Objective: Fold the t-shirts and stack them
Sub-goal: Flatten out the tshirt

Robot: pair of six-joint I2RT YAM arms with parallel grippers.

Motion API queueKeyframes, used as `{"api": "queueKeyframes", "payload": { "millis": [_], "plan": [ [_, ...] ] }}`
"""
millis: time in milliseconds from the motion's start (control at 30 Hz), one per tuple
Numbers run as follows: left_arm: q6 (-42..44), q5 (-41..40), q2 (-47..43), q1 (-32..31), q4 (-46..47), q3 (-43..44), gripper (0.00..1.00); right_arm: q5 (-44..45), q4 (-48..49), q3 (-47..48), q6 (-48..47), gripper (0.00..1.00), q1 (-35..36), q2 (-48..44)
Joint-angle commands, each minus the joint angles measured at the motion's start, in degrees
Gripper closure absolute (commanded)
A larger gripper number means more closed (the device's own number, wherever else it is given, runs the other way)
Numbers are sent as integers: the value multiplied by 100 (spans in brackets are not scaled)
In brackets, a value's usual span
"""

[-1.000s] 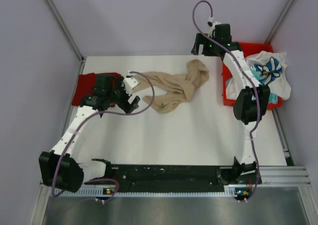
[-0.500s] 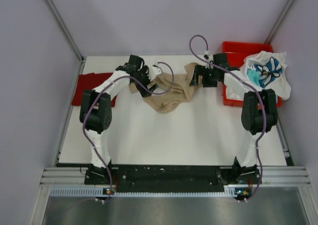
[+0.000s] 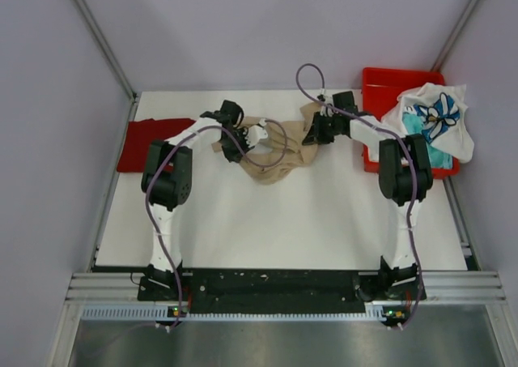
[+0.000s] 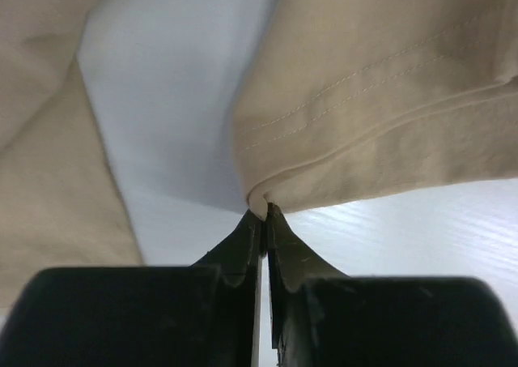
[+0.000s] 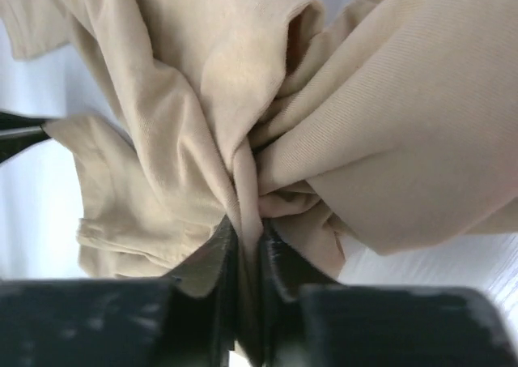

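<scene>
The tan t-shirt (image 3: 279, 150) lies crumpled at the back middle of the white table. My left gripper (image 3: 239, 147) is at its left end, shut on a stitched hem edge (image 4: 265, 209). The tan t-shirt (image 4: 388, 100) lies on the table beyond the fingertips in that view. My right gripper (image 3: 312, 132) is at the shirt's right end, shut on a bunched fold (image 5: 247, 229) of the tan t-shirt (image 5: 405, 124). A dark red t-shirt (image 3: 144, 144) lies flat at the table's left edge. The white t-shirt with blue print (image 3: 437, 114) drapes over a teal t-shirt (image 3: 414, 124).
A red plastic bin (image 3: 380, 87) stands at the back right corner and holds the white and teal shirts. Metal frame posts rise at both back corners. Bare white table (image 3: 275, 221) lies between the tan shirt and the arm bases.
Both arms have swung in to the tan t-shirt, the left from the front left and the right from over the bin. Both grippers have gone from open to shut on its cloth.
</scene>
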Motion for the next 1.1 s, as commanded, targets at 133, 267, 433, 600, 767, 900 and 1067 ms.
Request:
{"api": "queueKeyframes", "payload": {
  "millis": [133, 267, 433, 600, 767, 900, 1067],
  "plan": [
    [-744, 810, -761, -167, -982, 148, 100, 468, -153, -96, -253, 100, -16, -2010],
    [-1335, 1391, -2202, -167, -1421, -53, 100, 688, -741, -106, -613, 100, -16, -3380],
    [-1598, 2129, -4171, -167, -1090, -870, 100, 681, -760, 8, -851, 100, -25, -4736],
    [-1977, 2587, -5482, -185, -1044, -1021, 100, 39, -874, 430, -781, 100, -16, -5125],
    [-2144, 2859, -5897, -185, -1194, -1328, 100, -58, -962, 747, -448, 100, 10, -4327],
    [-2521, 2903, -5871, -185, -817, -1934, 100, 47, -1409, 1343, -491, 86, 186, -3054],
    [-2777, 2913, -5415, -176, -447, -2383, 100, 967, -3190, 2985, -912, 39, 300, -1058]
  ]
}}
